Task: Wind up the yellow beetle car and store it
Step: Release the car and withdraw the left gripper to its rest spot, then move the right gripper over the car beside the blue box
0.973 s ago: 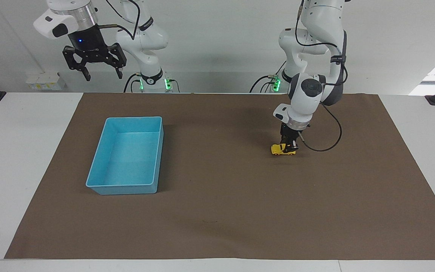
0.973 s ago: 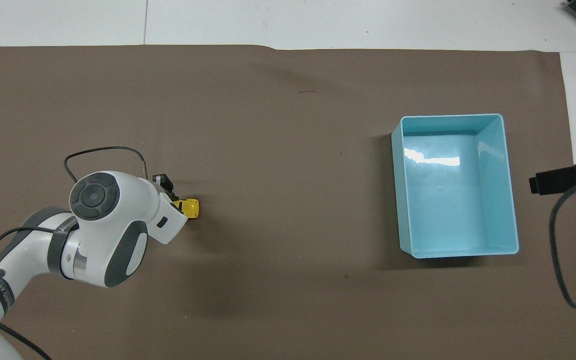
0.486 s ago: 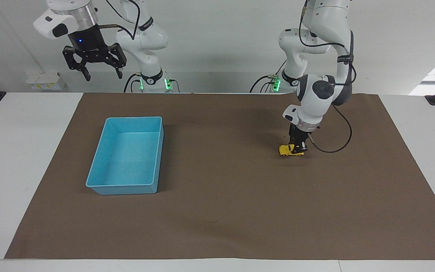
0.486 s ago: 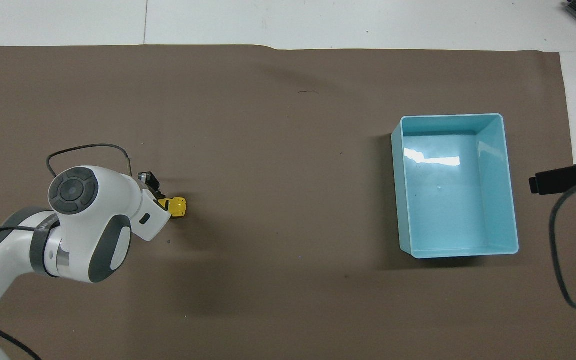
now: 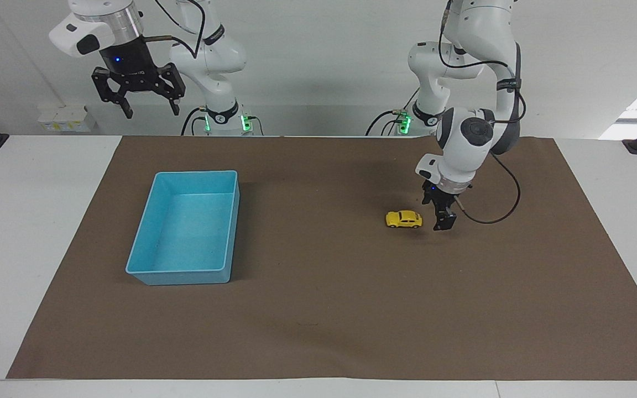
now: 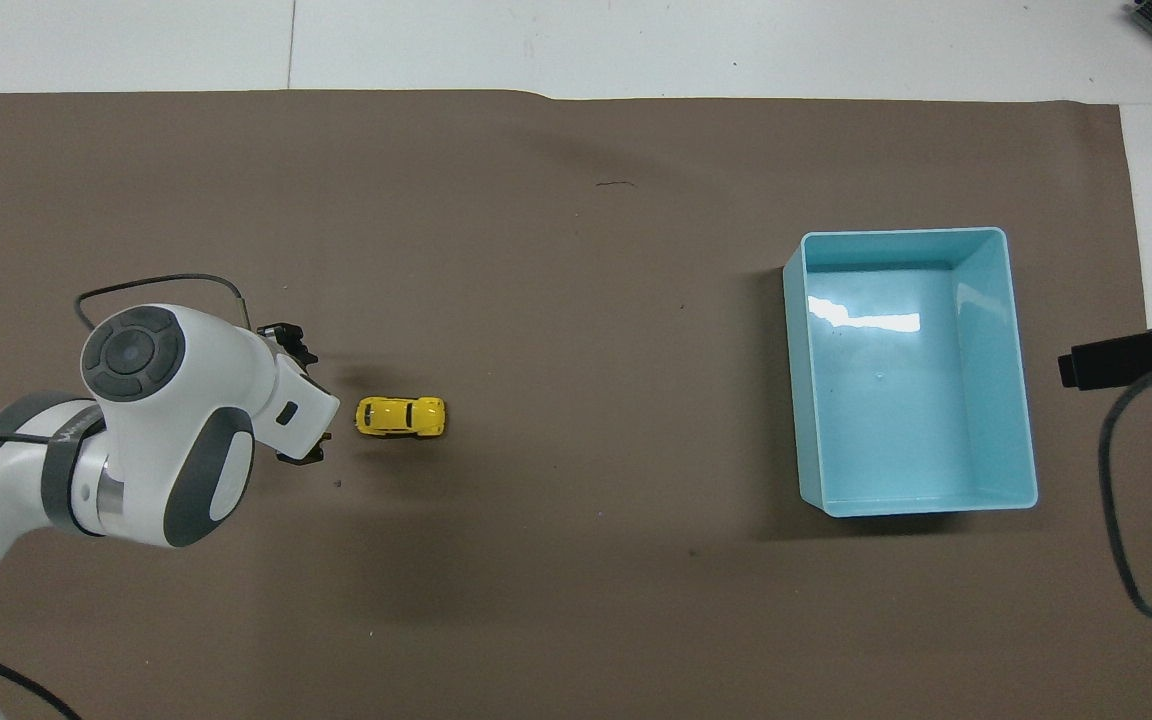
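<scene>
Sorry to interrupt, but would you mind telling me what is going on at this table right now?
The left hand hangs low over the brown mat, open, right beside the tiny yellow beetle-shaped toy car, which stands free on its wheels. The empty light blue plastic bin sits toward the right arm's end. The right hand waits, open, raised near its base.

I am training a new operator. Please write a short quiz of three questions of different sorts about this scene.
1. True or false: the small yellow beetle-shaped toy car lies inside the light blue plastic bin.
2. Which gripper is nearest the car? A) left gripper B) right gripper
3. Fill in: the car stands on the brown ____.

Key: 1. False; it stands on its wheels on the mat, free of the open left gripper. 2. A; the right arm waits raised. 3. mat.
</scene>
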